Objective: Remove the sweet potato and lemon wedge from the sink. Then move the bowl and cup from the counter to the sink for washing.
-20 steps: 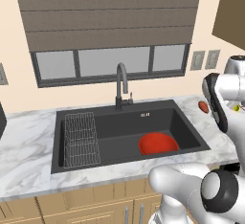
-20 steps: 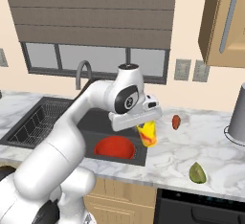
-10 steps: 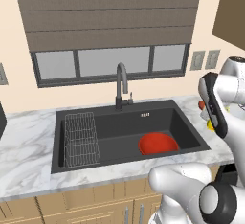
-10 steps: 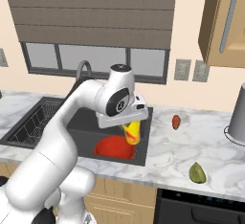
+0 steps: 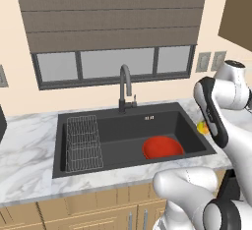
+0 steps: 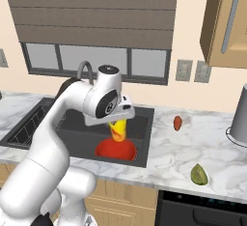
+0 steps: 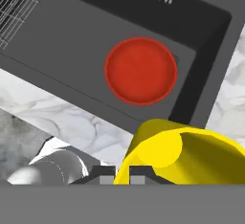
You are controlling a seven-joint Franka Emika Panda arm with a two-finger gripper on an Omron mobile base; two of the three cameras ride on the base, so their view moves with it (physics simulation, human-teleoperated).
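Cup over the sink
The end effector (image 6: 118,129) clamped the cup (image 6: 118,129) above the sink (image 6: 143,138), ready to join the bowl (image 6: 116,149).

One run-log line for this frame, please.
gripper: shut on cup, over sink | bowl: in sink | sweet potato, lemon wedge: on counter

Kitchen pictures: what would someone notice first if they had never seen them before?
The big white robot arm bending over the dark sink, its claw shut on a yellow cup hanging above the basin. Then the shiny red bowl sitting inside the sink at its right end. On the marble counter to the right lie a small orange sweet potato and a green lemon wedge.
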